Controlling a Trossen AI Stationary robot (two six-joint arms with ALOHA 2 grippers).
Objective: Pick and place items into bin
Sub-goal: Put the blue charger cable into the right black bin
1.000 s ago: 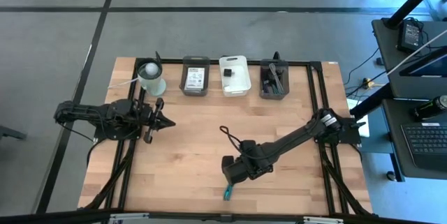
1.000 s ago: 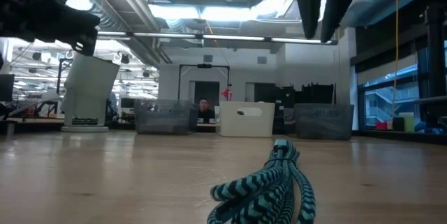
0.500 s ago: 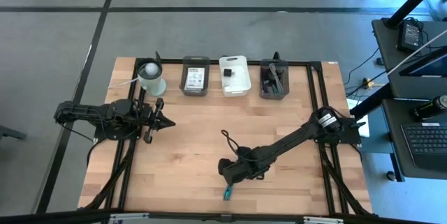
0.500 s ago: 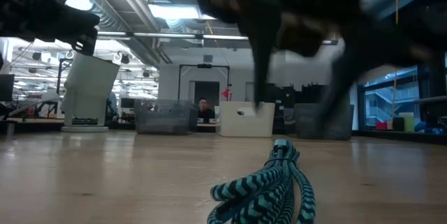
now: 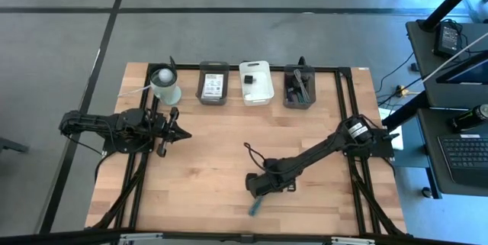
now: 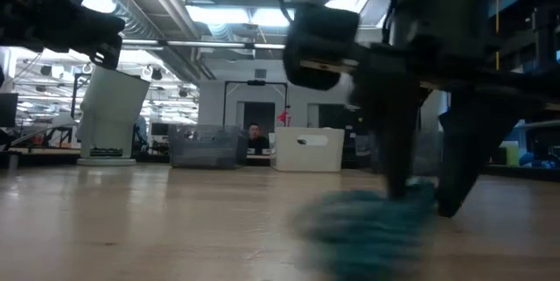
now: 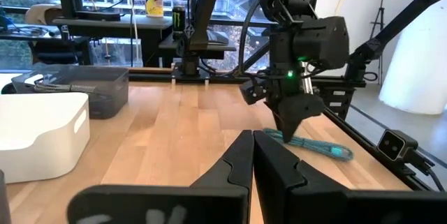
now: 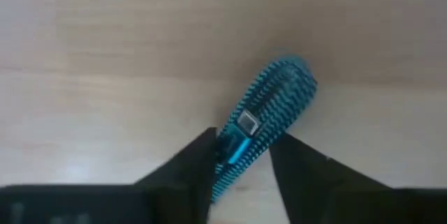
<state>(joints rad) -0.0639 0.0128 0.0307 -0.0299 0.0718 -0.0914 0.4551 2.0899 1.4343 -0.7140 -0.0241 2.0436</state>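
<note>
A teal braided cable [image 5: 254, 205], folded into a short bundle, lies flat on the wood near the table's near edge; it is blurred in the low view [image 6: 367, 224]. My right gripper [image 5: 258, 189] is down at the table over the bundle's far end, open, one finger on each side [image 8: 241, 162]. The left wrist view shows it standing on the cable [image 7: 307, 144]. My left gripper [image 5: 183, 132] is shut and waits above the left part of the table, by the white cup. My right gripper comes at the teal cable from above, pointing down, fingers across the bundle. The connector end [image 8: 236, 147] sits between the two fingers [image 8: 199, 165] and fills the gap there. The cable lies on the table; its looped end [image 8: 290, 77] sticks out beyond the fingers.
Along the far edge stand a white cup with a ball [image 5: 165, 85], a grey bin with a white card [image 5: 213, 83], a white bin with a small black cube [image 5: 255, 82] and a dark bin of tools [image 5: 299, 86]. Bare wood lies between the arms.
My right gripper has come down and toward the near edge until its fingers straddle the cable's end at the table. The cable, still before, has slid a little toward the table's right and shows blurred now.
</note>
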